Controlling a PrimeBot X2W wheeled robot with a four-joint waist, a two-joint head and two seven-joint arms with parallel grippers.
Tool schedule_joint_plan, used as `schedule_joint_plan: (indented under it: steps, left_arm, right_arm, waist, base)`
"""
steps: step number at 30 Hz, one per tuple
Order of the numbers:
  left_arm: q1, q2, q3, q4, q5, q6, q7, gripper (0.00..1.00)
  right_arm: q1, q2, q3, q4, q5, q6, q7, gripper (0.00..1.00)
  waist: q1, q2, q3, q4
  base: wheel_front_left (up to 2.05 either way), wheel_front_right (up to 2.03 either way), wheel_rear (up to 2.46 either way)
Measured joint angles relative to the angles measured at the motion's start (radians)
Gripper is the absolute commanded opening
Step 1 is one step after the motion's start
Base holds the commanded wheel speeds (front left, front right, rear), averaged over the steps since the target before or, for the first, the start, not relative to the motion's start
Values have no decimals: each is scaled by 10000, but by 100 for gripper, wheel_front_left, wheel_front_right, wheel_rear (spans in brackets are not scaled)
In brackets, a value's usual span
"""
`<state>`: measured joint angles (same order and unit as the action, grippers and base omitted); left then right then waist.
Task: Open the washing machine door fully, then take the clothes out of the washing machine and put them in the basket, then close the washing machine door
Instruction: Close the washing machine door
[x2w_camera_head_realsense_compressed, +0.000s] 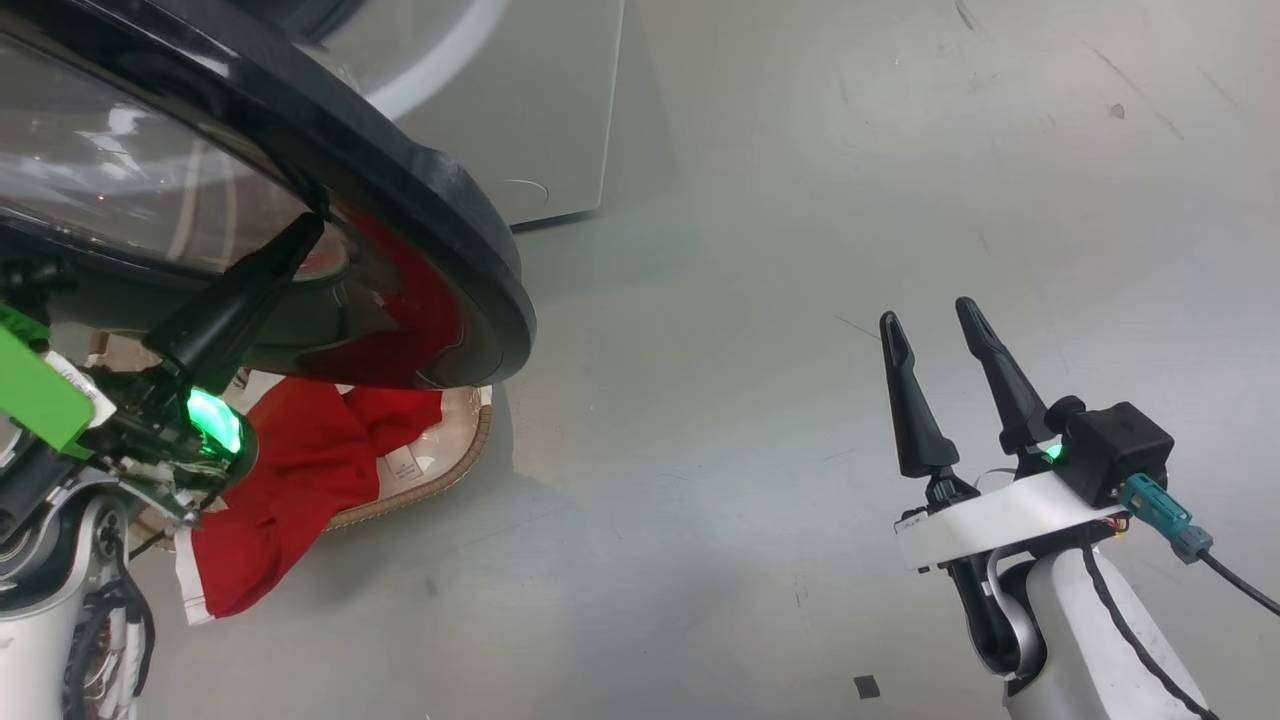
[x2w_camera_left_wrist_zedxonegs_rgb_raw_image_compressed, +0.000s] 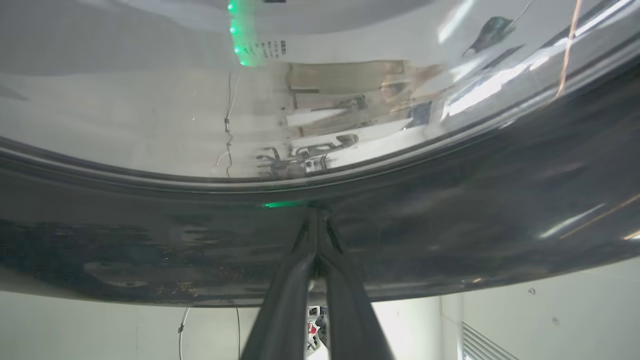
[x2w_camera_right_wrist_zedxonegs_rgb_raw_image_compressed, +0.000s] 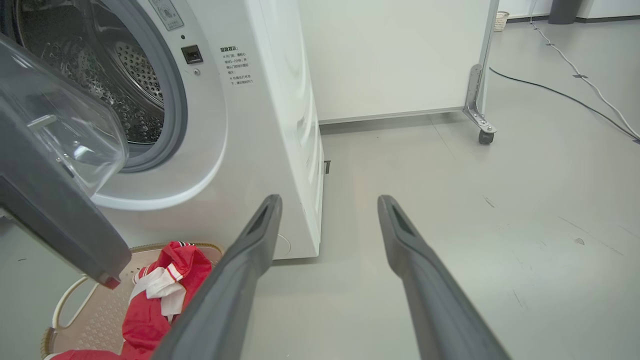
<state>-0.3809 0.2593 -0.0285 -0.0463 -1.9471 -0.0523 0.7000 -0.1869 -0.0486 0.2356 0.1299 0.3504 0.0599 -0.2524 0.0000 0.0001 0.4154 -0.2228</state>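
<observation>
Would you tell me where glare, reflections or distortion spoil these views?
Head view: the glossy rim of the washing machine door mirrors the red clothes; light streaks cross its glass. Left wrist view: the glass reflects a warped room, with glare streaks upper right and green spots. Right wrist view: evenly lit, little glare; the wide lens bows the washing machine.

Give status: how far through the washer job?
Done: the washing machine door is open, the clothes lie in the basket, one end over its rim; visible drum looks empty. In hand: left gripper, shut, tips on the door's black rim. Left: closing the door. Right gripper open, idle.
</observation>
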Motion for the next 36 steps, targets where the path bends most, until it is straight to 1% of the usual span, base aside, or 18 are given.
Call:
schedule_joint_plan:
  steps: [4, 8, 16, 24, 31, 36]
  left_arm:
    - [-225, -178, -23, 364, 61, -105, -163, 0]
    - [-506, -336, -67, 702, 405, -207, -326, 0]
    - [-992, -594, -123, 1264, 512, -359, -502, 0]
    - [-1087, -836, -102, 1651, 550, -516, -587, 0]
    - [-1034, -1114, 184, 1906, 522, -623, -688, 0]
    - [-597, -1287, 428, 1954, 468, -677, -782, 0]
  right_arm:
    - [-1, 0, 15, 13, 13, 0, 0, 100]
    - [-1, 0, 25, 25, 19, -2, 0, 100]
    - [-9, 2, 84, 90, 96, -4, 0, 100]
    - [-9, 0, 50, 159, 100, -10, 0, 100]
    - [-7, 2, -88, 226, 67, -21, 0, 100]
    - [10, 2, -203, 305, -36, -21, 0, 100]
  waist:
    - [0, 0, 4, -30]
    - [0, 0, 2, -55]
    - [0, 0, -34, -84]
    - [0, 0, -115, -9]
    - [0, 0, -288, 334]
    - [0, 0, -446, 626]
  base:
    - [0, 0, 0]
    - [0, 0, 0]
    - [0, 0, 0]
    - [0, 0, 0]
    - [0, 0, 0]
    - [0, 0, 0]
